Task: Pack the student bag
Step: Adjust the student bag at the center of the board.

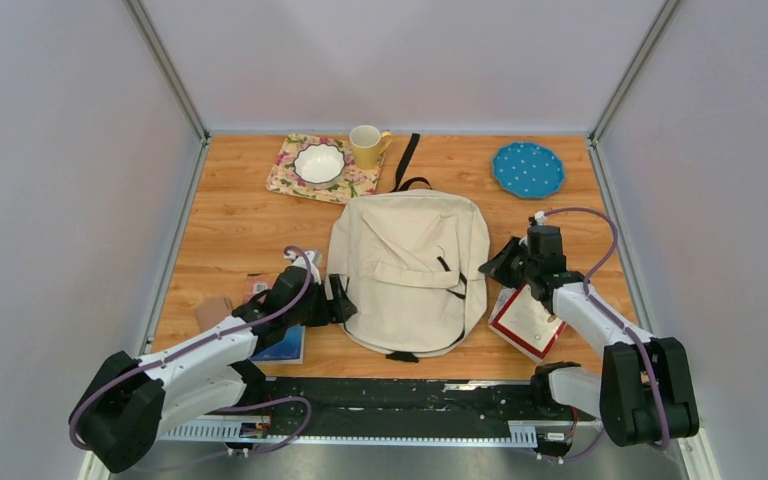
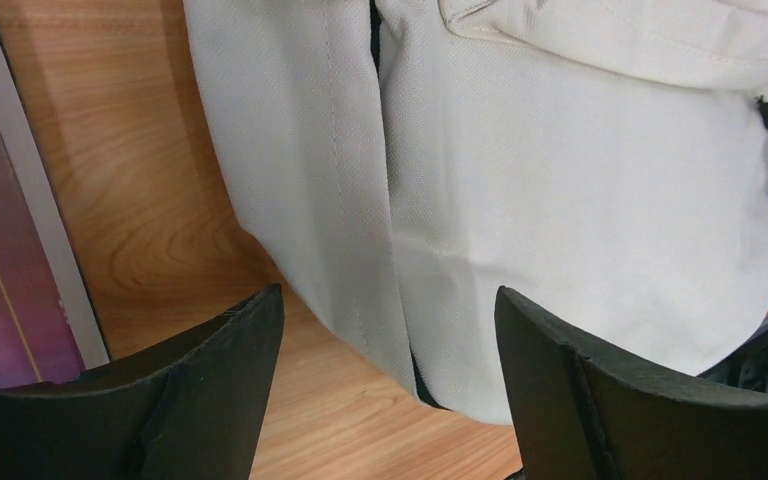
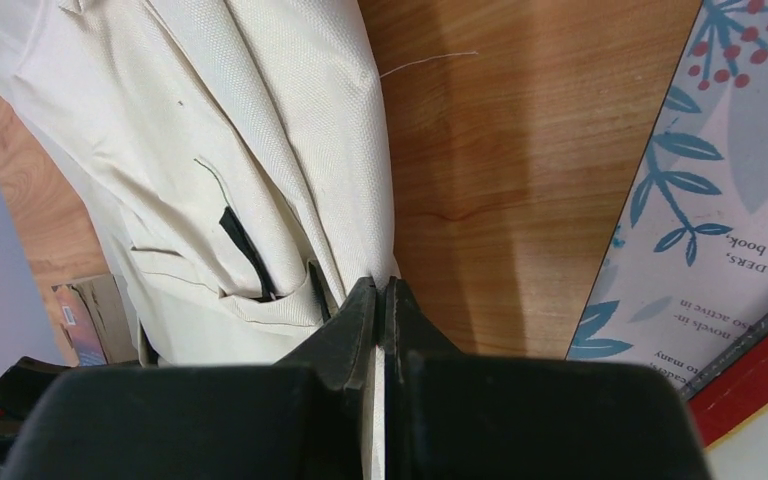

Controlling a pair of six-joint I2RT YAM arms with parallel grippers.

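**Position of the task item.** The student bag [image 1: 407,270] lay flat on the tabletop [image 1: 240,230], front pocket uppermost. It sat between the two hands. Its long axis ran from the near edge towards the far wall, with the carry handle at the far end.

**Left hand.** The left hand [image 1: 338,300] stood against the bag's lower side edge, its fingers [image 2: 230,350] well apart. In the left wrist view the bag's side seam lay directly ahead of the gap between them, with bare tabletop under the left tip and the bag's cloth under the right. Nothing was held.

**Right hand.** The right hand [image 1: 490,267] stood at the opposite side edge, about mid-length. Its fingers [image 3: 355,320] were pressed together, with the tips touching or just beside the fabric fold. It could not be determined whether any cloth was caught between them.

**Other items.** A book [image 1: 526,322] with a red border lay just behind the right hand, away from the bag.

**Assessment.** Both hands were about equally near and faced inward across the bag's short axis. The main compartment appeared closed, so opening it was judged the first requirement. The zipper pulls were not clearly located.
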